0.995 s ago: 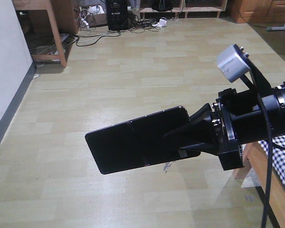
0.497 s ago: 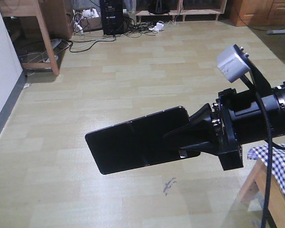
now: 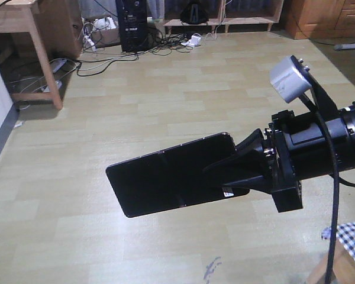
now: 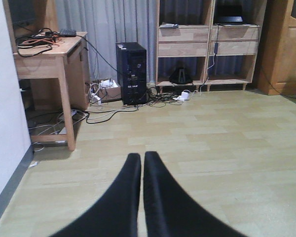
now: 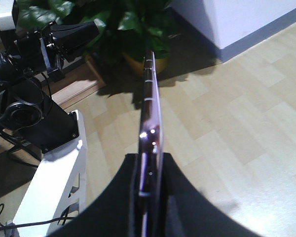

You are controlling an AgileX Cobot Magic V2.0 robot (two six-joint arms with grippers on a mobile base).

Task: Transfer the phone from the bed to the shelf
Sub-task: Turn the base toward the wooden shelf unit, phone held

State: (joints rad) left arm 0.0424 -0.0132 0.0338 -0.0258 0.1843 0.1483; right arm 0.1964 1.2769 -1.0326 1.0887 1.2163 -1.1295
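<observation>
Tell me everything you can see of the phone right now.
The phone is a flat, glossy black slab with rounded corners and a faint crease across its middle. The right wrist view shows it edge-on, thin, with a pinkish metallic rim. It hangs in the air above the pale wood-look floor, broad face turned sideways, clamped at one end by the right gripper. Nothing else touches it.

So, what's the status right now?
Right gripper shut on phone, held above floor. Left gripper shut, empty. Shelf ahead; cables at its foot.
</observation>
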